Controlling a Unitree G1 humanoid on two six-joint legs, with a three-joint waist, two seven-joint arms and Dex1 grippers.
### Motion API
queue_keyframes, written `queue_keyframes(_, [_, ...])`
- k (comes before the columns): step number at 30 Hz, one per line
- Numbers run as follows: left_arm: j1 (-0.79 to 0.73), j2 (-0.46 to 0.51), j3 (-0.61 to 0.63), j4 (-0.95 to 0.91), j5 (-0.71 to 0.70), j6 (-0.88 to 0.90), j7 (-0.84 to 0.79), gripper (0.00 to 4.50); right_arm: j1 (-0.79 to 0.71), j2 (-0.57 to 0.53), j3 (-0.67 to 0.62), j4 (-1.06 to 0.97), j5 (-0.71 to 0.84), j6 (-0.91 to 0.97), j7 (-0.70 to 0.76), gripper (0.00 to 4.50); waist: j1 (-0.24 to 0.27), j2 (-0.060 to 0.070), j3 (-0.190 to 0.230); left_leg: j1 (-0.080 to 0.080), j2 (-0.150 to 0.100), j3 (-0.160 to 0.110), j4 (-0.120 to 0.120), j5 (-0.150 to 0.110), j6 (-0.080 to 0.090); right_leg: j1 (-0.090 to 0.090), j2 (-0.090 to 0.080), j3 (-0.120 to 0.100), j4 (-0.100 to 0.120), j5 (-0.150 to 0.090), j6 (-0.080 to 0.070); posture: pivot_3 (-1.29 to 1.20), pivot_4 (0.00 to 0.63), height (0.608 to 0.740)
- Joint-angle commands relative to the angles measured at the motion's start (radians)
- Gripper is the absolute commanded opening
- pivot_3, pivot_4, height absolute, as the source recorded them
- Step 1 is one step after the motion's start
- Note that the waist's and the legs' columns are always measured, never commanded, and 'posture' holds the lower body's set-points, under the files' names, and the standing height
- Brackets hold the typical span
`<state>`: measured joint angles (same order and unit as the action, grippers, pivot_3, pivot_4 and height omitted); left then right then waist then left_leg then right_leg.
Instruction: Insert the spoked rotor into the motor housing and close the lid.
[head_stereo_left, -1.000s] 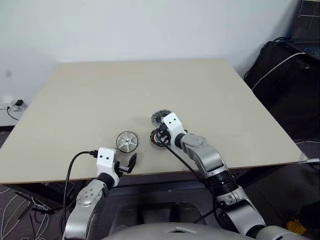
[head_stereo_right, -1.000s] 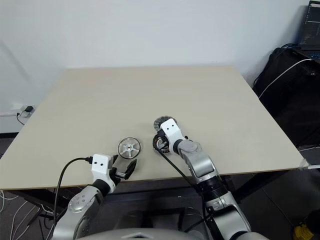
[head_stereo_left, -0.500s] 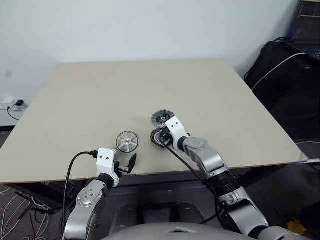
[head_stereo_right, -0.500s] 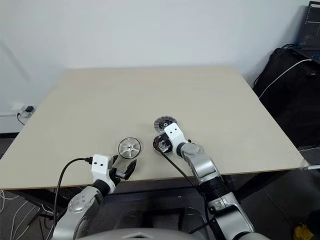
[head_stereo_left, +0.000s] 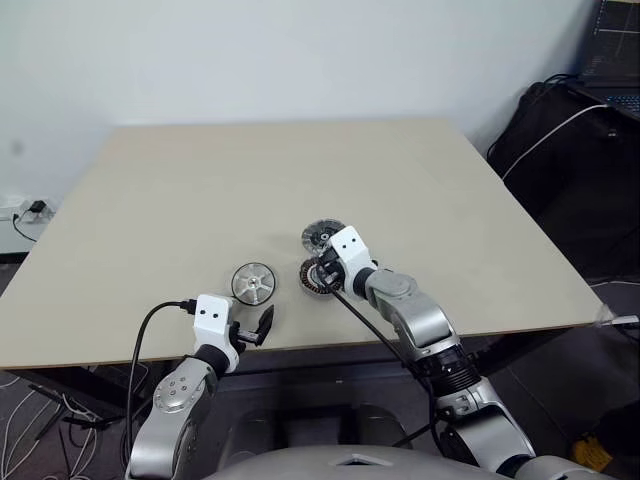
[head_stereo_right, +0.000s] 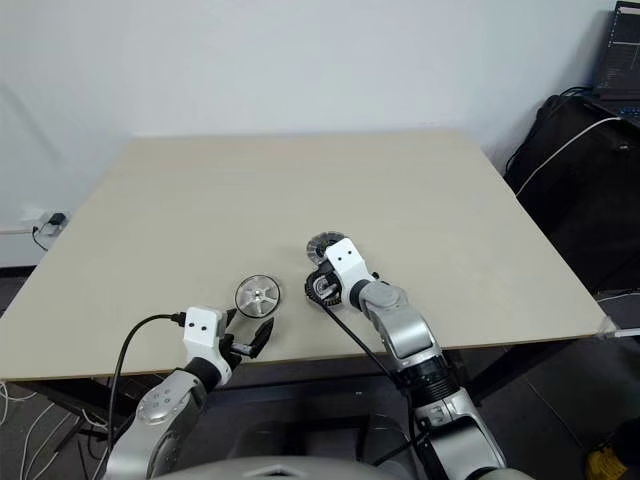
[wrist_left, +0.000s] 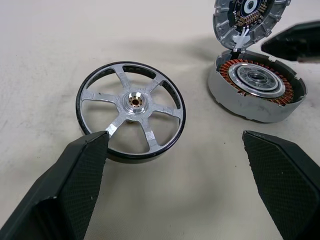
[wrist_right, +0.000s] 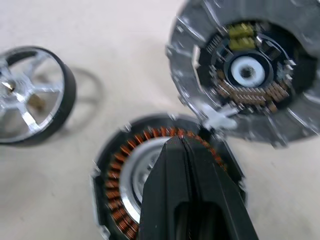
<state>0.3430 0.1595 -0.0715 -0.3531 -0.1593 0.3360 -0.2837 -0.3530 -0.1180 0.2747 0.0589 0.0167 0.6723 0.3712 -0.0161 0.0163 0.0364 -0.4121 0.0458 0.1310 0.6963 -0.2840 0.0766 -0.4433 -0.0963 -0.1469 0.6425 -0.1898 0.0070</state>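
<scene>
Head cam: my right gripper (head_stereo_left: 322, 277) hangs over the motor housing (head_stereo_left: 312, 277) on the table (head_stereo_left: 200, 190).

Left wrist: fingers (wrist_left: 75, 180) spread, spoked rotor (wrist_left: 131, 111) just ahead.

Right wrist: fingers (wrist_right: 172, 175) pressed together above housing windings, lid (wrist_right: 247, 70) beyond.

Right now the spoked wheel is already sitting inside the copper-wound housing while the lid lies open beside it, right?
Not quite. The spoked rotor lies on the table apart from the motor housing, as the left wrist view shows. The lid does lie open beside it.
</scene>
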Motion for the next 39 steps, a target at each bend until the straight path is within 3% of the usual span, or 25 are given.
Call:
queue_keyframes(1, [-0.005, -0.002, 0.002, -0.02, -0.007, -0.018, 0.002, 4.5, -0.024, 0.005, -0.003, 0.008, -0.003, -0.025, -0.001, 0.03, 0.001, 0.0, 0.0, 0.0, 0.0, 0.0, 0.0, 0.0, 0.0, 0.0, 0.0, 0.0, 0.0, 0.0, 0.0, 0.0, 0.0, 0.74])
queue_keyframes(9, [-0.003, -0.004, 0.003, -0.02, -0.006, -0.021, 0.005, 4.5, 0.051, -0.052, 0.038, 0.073, -0.026, -0.004, 0.032, 0.03, 0.001, 0.0, -0.001, 0.0, 0.0, 0.0, 0.0, 0.0, 0.0, 0.0, 0.0, 0.0, 0.0, 0.0, 0.0, 0.0, 0.0, 0.74])
queue_keyframes(19, [-0.012, -0.02, 0.02, -0.023, -0.032, -0.035, 0.003, 4.5, 0.052, -0.062, -0.05, -0.117, 0.044, 0.026, 0.035, 0.03, 0.003, -0.001, -0.002, 0.0, 0.0, 0.0, 0.0, 0.0, 0.0, 0.0, -0.001, 0.0, 0.0, 0.0, 0.0, 0.0, 0.0, 0.74])
queue_keyframes(27, [-0.087, -0.174, 0.243, 0.014, -0.159, -0.089, 0.161, 4.5, 0.081, -0.087, -0.085, -0.271, 0.081, 0.077, 0.033, 0.03, 0.005, -0.003, -0.001, 0.0, 0.0, -0.001, 0.0, 0.0, 0.0, 0.001, 0.0, -0.001, 0.0, 0.0, 0.0, 0.0, 0.0, 0.74])
queue_keyframes(39, [-0.277, -0.142, 0.325, 0.279, -0.277, 0.02, 0.131, 4.5, 0.119, -0.088, -0.075, -0.34, 0.087, 0.099, 0.014, 0.03, 0.004, -0.008, -0.001, 0.0, -0.001, -0.001, 0.0, 0.0, 0.0, 0.002, 0.0, -0.001, -0.001, 0.0, 0.0, 0.0, 0.0, 0.74])
